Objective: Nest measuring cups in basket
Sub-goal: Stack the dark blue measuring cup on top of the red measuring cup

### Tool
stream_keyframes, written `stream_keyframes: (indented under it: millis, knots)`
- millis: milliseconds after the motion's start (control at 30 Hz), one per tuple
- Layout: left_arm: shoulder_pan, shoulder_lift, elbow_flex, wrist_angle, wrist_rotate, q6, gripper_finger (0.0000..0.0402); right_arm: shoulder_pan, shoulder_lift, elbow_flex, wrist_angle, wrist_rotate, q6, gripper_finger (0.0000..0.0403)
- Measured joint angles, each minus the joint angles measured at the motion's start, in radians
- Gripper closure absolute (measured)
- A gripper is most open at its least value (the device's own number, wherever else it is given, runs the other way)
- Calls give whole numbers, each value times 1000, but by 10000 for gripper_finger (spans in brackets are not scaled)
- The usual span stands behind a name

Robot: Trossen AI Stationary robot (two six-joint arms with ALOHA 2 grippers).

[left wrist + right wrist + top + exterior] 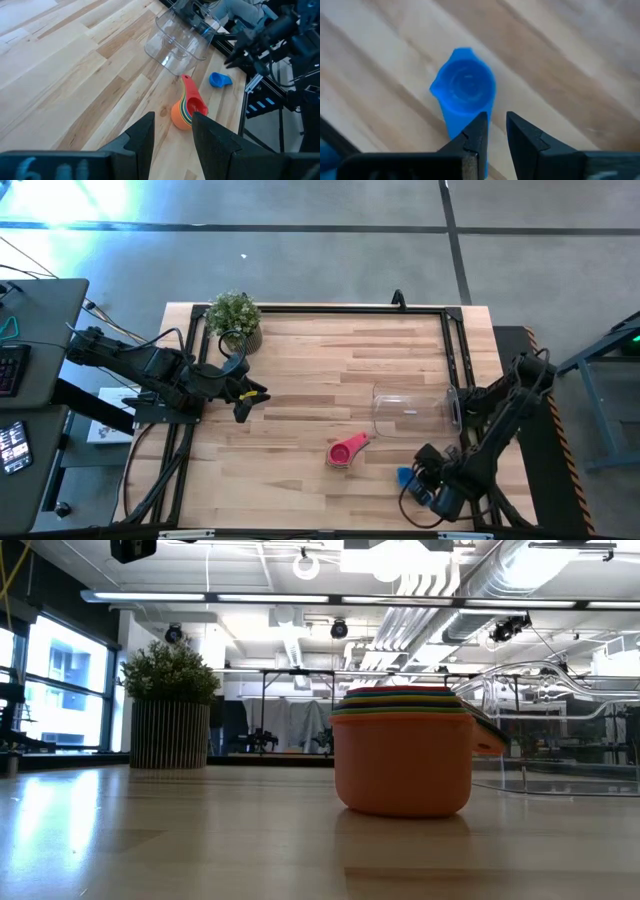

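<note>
Right gripper is hanging just above the blue cup's handle, fingers spread narrowly, pinching nothing. Nested stack of cups is sitting beside the empty basket. Left gripper is waiting, slightly spread, near the plant.

No legible text or labels anywhere.

Wide bare table between the plant pot and the basket. Nested cups just off the basket's open side, apparently apart. Blue cup near the table's right corner, hemmed by the right gripper.
</note>
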Motion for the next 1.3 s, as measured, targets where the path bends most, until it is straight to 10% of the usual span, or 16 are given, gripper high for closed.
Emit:
stream_keyframes:
  millis: [800, 1300]
  knots:
    - [0, 0, 0, 2, -45, -53, 280, -139, 1, -202, 268, -118, -316, 285]
    - [0, 0, 0, 2, -68, -53, 280, -149, 0, -223, 341, -175, -399, 389]
